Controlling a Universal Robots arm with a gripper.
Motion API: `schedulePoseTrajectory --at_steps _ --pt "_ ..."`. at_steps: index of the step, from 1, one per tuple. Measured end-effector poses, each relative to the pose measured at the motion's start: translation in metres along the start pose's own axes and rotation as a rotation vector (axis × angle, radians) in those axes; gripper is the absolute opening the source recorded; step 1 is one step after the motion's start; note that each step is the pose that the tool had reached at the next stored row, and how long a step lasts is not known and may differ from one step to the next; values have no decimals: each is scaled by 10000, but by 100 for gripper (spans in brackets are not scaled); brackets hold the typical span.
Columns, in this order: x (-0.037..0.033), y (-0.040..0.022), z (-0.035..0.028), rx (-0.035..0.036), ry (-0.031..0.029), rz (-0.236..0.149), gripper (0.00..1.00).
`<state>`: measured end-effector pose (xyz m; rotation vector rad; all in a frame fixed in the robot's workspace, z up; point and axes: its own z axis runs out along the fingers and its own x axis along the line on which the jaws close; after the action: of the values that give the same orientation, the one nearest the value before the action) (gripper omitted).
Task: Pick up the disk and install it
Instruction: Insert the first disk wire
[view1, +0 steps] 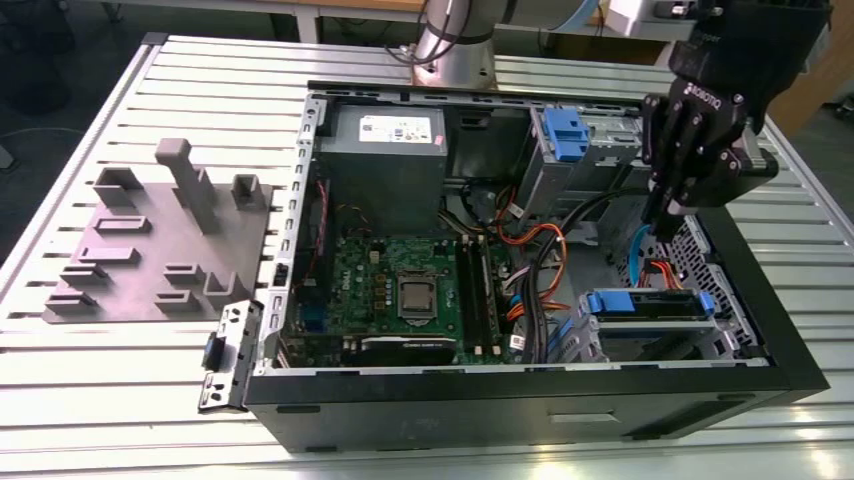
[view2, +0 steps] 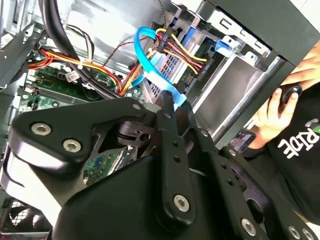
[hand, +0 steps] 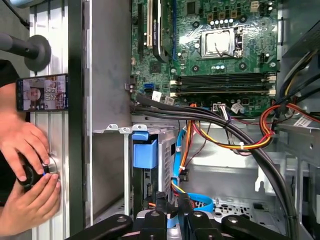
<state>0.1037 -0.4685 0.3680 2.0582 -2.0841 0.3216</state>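
Gripper (view1: 671, 200) hangs over the open computer case (view1: 534, 400) in the exterior view, up by the case's wall on the exterior view's right. The disk (view1: 650, 303) sits below it, in the lower drive bay, blue rail showing, long axis lying across the bay. The claw is mostly closed, with a small gap left.

In the second wrist view, black linkage looms over the blue data cable (view2: 150, 60) and the metal drive cage (view2: 235, 85).

In the first wrist view, the blue-tabbed carrier lies just ahead, beside the motherboard (hand: 220, 50); a person's hands (hand: 27, 175) rest outside the case wall.
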Motion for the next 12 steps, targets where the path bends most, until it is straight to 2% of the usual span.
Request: schedulePoseTrajectory --at_steps 12 --pt "-4 -1 14 0 2 0 24"
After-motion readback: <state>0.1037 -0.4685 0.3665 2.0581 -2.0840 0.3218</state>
